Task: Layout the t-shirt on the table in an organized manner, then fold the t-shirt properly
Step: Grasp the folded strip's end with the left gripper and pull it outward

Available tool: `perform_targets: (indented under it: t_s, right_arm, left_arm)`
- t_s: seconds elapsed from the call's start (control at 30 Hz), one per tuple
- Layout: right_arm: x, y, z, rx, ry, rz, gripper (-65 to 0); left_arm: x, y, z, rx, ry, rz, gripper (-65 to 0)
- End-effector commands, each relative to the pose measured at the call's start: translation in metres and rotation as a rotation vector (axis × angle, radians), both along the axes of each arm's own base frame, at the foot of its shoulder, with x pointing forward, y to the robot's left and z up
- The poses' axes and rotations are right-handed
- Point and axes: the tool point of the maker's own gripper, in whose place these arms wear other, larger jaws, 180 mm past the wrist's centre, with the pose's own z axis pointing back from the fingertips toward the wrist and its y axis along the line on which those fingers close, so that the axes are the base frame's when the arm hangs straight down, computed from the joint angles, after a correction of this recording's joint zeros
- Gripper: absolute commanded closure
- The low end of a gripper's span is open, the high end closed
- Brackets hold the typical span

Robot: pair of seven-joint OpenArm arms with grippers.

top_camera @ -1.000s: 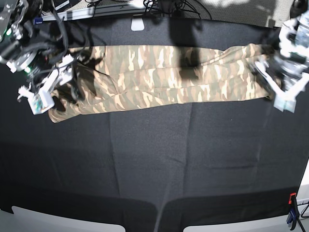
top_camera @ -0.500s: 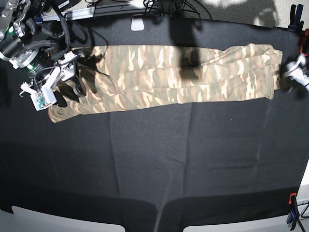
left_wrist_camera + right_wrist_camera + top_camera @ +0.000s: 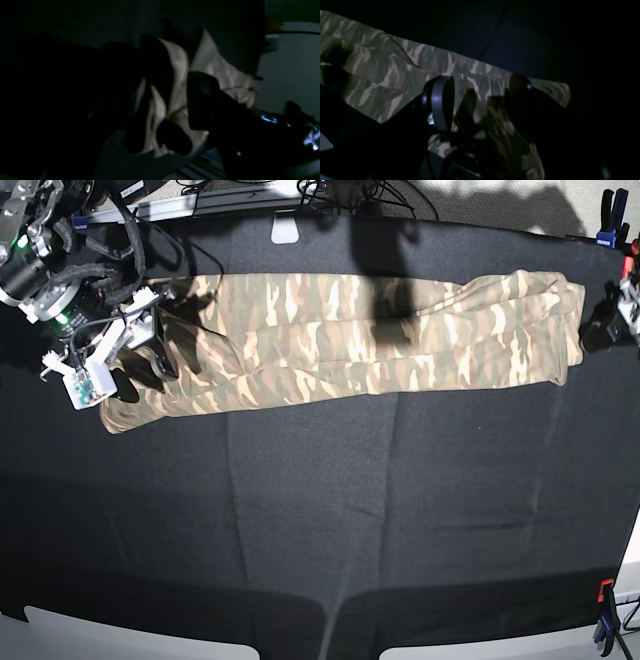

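Two clamps (image 3: 610,206) beside table (image 3: 320,530)

Black table (image 3: 320,520) with a folded shirt across its far part

The table is covered in matte black cloth with faint creases, white corners showing along the near edge and a red-and-blue clamp (image 3: 605,620) at its right side. The t-shirt (image 3: 340,345), camouflage in tan, beige and olive, lies directly on the cloth as a long narrow band running left to right, its ends slightly rumpled.
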Motion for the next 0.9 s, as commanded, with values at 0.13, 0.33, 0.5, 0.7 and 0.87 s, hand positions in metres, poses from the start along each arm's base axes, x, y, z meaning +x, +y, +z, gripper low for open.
perform_targets:
  t_s: [0.13,0.33,0.5,0.7,0.87]
  right_arm:
    - [0.004,0.002,0.011,0.003,-0.042,0.012,-33.6]
    - [0.004,0.002,0.012,0.005,-0.044,0.012,-33.6]
    - [0.004,0.002,0.012,0.004,-0.043,0.012,-33.6]
    - [0.004,0.002,0.011,0.003,-0.041,0.011,-33.6]
    - [0.004,0.002,0.011,0.003,-0.041,0.011,-33.6]
  left_arm:
    - [-0.005,0.005,0.005,0.034,0.025,-0.054,-32.6]
    - [-0.005,0.005,0.004,0.045,0.029,-0.064,-32.6]
    - [0.003,0.017,0.013,0.074,-0.009,-0.027,-32.6]
    - [0.013,0.035,0.034,0.087,-0.065,0.001,-32.7]
    - [0.014,0.045,0.044,0.111,-0.068,-0.010,-45.8]
